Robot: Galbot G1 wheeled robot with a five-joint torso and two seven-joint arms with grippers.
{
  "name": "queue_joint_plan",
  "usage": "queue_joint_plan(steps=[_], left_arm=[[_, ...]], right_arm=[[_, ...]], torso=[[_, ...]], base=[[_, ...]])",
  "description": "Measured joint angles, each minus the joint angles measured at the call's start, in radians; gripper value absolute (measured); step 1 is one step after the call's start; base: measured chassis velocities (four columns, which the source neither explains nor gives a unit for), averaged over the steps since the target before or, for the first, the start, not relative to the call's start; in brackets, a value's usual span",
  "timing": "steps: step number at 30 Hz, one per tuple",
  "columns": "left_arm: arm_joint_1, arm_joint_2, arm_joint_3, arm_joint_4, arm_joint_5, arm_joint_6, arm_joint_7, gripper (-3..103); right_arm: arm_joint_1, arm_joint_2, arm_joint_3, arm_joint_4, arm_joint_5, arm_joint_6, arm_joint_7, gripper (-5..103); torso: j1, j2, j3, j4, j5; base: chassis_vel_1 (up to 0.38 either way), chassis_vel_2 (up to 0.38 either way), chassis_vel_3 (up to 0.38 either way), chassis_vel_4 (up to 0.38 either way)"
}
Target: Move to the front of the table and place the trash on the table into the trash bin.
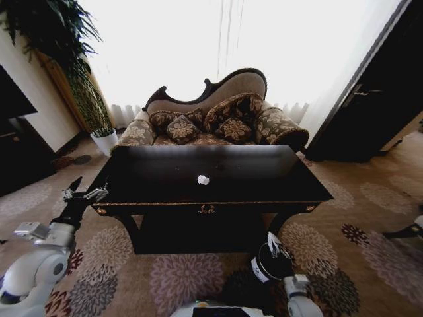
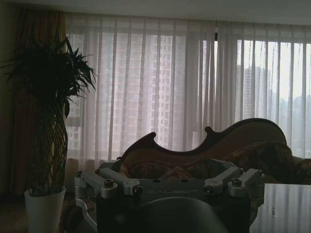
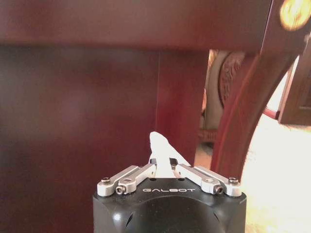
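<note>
Below the desk's (image 1: pixel 218 198) front rail, low centre-right of the head view, the trash bin (image 1: pixel 272 267) sits on the carpet. Directly over it, the right end effector (image 3: pixel 163 165) pinches a white paper wad (image 3: pixel 160 145). Another wad (image 1: pixel 203 179) lies mid-desk. Raised at the desk's left corner, the left end effector (image 1: pixel 84 194) is spread wide, empty.

Window (image 1: pixel 218 46) backlight blown out; table (image 1: pixel 165 191) glare; left wrist view dim.
</note>
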Motion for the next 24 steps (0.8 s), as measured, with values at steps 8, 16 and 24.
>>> queue_joint_plan(steps=[8,16,24], left_arm=[[0.0,0.0,0.0,0.0,0.0,0.0,0.0,100],[0.0,0.0,0.0,0.0,0.0,0.0,0.0,100],[0.0,0.0,0.0,0.0,0.0,0.0,0.0,100]], right_arm=[[0.122,-0.043,-0.05,-0.271,-0.011,0.036,0.009,1],[0.234,-0.061,-0.087,-0.456,-0.016,0.061,0.007,1],[0.271,-0.06,-0.107,-0.525,-0.02,0.073,-0.018,2]], torso=[[0.0,0.0,0.0,-0.0001,0.0002],[0.0,0.0,0.0,0.0,0.0001],[0.0,0.0,0.0,-0.0001,0.0]], base=[[0.0,0.0,0.0,0.0],[0.0,0.0,0.0,0.0],[0.0,0.0,0.0,0.0]])
